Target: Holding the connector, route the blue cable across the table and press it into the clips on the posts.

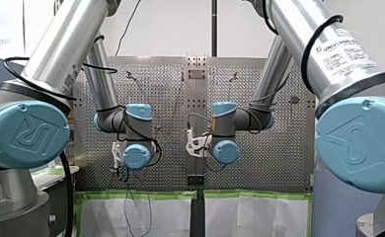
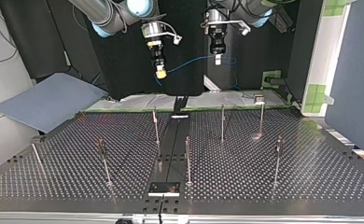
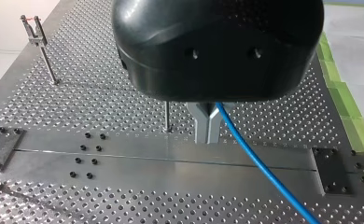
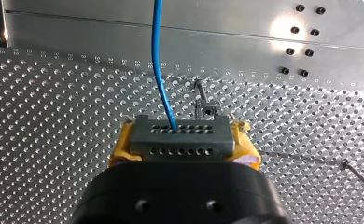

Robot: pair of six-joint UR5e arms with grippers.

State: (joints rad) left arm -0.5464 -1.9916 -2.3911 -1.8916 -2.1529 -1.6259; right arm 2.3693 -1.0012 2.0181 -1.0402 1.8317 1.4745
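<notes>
Okay, front view first: my left arm (image 1: 136,154) and my right arm (image 1: 225,148) are hanging side by side over the perforated table (image 1: 259,163), and their white fingers and some thin cable strands are showing. Top view now: the right gripper (image 2: 160,72) and the left gripper (image 2: 217,59) are hovering well above the table's far edge, the blue cable (image 2: 194,59) sagging between them, its length running side to side across the view, well clear of the posts (image 2: 156,123). That slack is looking like the danger: it could be catching a post's tip instead of dropping into a clip. Left wrist view: metal fingers (image 3: 201,123) are pressing together on the cable, trailing away past them; a smooth cable could be sliding through that thin pinch. Right wrist view: yellow pads (image 4: 119,149) are pinching the grey connector (image 4: 180,135) by its ends, long axis lying across the gripper, cable leaving its holed face straight ahead toward the table; a sideways tug might be twisting it loose
</notes>
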